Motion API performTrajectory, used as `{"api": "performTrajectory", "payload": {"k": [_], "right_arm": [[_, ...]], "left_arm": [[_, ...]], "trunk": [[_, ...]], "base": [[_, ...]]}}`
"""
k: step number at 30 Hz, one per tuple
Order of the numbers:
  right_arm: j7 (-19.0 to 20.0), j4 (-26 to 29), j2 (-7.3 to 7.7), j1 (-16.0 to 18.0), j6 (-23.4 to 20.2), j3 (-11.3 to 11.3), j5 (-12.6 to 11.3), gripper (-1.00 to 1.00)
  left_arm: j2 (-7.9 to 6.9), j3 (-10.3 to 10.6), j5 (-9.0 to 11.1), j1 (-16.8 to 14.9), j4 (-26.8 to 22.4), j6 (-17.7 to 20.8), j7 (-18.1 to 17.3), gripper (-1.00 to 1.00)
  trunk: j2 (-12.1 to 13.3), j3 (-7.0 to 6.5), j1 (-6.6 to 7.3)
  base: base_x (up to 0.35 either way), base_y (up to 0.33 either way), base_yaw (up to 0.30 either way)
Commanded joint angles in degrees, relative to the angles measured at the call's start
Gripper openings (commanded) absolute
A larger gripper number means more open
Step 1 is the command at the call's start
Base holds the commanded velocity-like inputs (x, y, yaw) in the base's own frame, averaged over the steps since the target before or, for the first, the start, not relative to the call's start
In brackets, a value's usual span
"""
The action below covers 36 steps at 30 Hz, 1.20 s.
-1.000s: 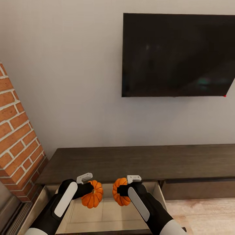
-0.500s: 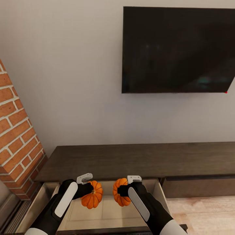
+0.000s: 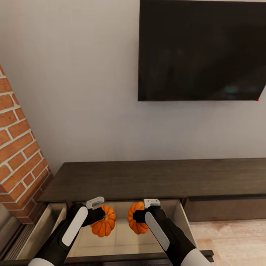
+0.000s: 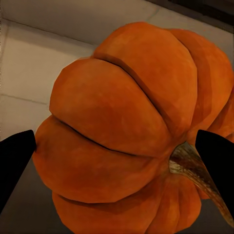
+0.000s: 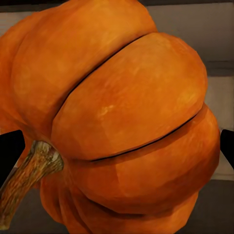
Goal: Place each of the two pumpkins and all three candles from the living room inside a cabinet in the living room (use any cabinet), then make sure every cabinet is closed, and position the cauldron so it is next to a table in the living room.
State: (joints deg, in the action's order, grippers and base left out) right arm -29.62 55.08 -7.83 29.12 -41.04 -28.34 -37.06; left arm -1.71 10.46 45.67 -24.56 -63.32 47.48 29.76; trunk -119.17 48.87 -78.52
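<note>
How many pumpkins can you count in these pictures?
2. One pumpkin is held in the left tool, the other pumpkin in the right tool, both over the open drawer.

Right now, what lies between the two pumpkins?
Nothing: in the head view the left pumpkin and right pumpkin hang apart, with the open drawer's pale floor behind.
</note>
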Motion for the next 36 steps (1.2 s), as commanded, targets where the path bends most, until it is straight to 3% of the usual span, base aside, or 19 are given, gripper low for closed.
{"api": "performTrajectory", "payload": {"k": [1, 13, 27, 36], "right_arm": [[-0.64, 0.08, 0.01, 0.06, -0.01, -0.13, -0.57, -1.00], [-0.28, 0.15, 0.09, 0.06, 0.09, -0.20, -0.56, -1.00], [-0.27, 0.90, 0.09, 0.06, 0.06, -0.22, -0.56, -1.00], [-0.27, 0.99, 0.10, 0.06, 0.01, -0.22, -0.56, -1.00]], "left_arm": [[-0.06, 0.17, 0.57, -0.05, 0.11, -0.15, 0.65, -1.00], [-0.03, 0.17, 0.45, -0.05, 0.73, -1.19, 0.65, -1.00], [-0.05, 0.18, -0.71, -0.05, 3.09, -6.15, 0.82, -1.00], [0.73, 0.22, -1.44, -0.05, 3.37, -8.60, 4.42, -1.00]], "trunk": [[-0.44, 0.24, -0.22], [-5.26, 2.39, -2.85], [-10.87, 4.90, -5.93], [-14.48, 6.52, -7.90]], "base": [[0.000, 0.000, 0.000], [0.000, 0.000, 0.000], [0.000, 0.000, 0.000], [0.000, 0.000, 0.000]]}}
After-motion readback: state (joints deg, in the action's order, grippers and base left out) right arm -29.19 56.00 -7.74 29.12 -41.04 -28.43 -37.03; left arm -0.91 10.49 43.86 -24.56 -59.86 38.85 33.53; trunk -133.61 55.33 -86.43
